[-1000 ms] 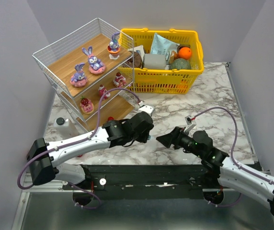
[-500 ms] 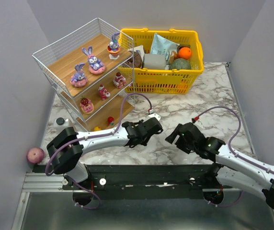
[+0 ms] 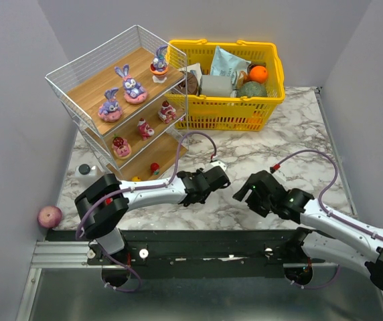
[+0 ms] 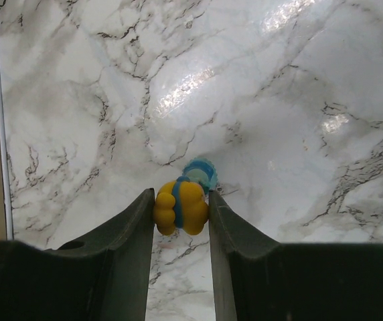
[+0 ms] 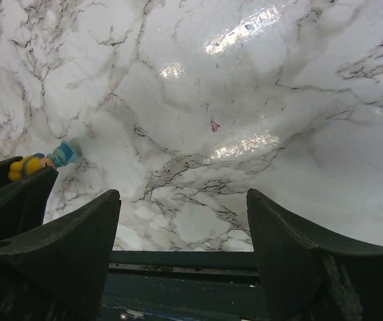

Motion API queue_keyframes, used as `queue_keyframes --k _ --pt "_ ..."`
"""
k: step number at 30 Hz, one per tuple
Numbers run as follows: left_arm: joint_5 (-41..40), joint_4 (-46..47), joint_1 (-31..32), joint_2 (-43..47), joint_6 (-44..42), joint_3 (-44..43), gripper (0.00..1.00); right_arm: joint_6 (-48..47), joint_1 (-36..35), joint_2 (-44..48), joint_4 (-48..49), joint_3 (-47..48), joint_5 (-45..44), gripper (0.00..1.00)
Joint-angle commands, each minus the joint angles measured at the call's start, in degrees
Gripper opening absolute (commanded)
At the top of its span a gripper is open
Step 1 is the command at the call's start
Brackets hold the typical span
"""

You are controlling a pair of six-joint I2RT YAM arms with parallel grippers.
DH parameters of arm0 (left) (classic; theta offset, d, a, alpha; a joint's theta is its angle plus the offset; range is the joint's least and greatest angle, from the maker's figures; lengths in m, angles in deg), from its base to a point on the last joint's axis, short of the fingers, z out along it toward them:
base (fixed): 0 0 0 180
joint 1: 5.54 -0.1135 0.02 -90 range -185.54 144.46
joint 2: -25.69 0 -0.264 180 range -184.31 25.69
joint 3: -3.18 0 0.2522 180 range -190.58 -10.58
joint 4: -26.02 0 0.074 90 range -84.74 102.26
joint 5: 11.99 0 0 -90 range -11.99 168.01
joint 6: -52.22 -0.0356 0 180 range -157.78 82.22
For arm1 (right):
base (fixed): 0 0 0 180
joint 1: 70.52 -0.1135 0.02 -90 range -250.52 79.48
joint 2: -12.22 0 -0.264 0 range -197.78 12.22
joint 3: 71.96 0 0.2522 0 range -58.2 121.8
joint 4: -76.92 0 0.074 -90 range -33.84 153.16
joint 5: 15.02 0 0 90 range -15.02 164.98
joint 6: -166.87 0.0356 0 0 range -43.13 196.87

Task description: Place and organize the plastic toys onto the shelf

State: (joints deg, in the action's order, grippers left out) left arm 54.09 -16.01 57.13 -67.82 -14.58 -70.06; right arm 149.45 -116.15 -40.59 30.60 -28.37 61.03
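My left gripper [image 4: 181, 195] is low over the desk [image 3: 292, 150], toward its near edge, squeezed tight on a little yellow and blue toy [image 4: 180, 208]; my right gripper [image 5: 183, 204] beside it is wide open and holds nothing; farther back, the shelf [image 3: 92, 91] stands at the far left corner, with purple bunnies [image 3: 132, 83] on its top board.

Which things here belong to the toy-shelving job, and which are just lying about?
Job: white wire shelf with wooden boards; purple bunny figurines; small pink-red figures; yellow-and-blue plastic toy in the left gripper.
Lying about: yellow plastic basket; white bottle; pinkish ball.
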Motion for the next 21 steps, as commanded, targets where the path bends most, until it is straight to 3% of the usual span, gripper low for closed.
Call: queue_keyframes --k 1,8,13,21 --pt "-3.5 0.15 -0.1 -1.93 -2.02 -0.46 0.35 2.04 0.27 1.05 -1.63 -0.9 -1.51 0.83" --pt "-5.34 -0.99 -0.1 -2.73 -2.81 -0.9 0.4 3.45 0.27 1.75 -1.55 -1.78 -1.42 0.83" --pt "-8.94 -2.23 -0.18 -3.69 -6.23 -2.83 0.32 3.97 0.27 2.19 -1.55 -2.23 -1.86 0.83" --pt "-7.19 -1.7 -8.86 -4.75 -12.03 -7.04 0.32 4.42 0.27 2.1 -1.46 -3.1 -1.95 0.83"
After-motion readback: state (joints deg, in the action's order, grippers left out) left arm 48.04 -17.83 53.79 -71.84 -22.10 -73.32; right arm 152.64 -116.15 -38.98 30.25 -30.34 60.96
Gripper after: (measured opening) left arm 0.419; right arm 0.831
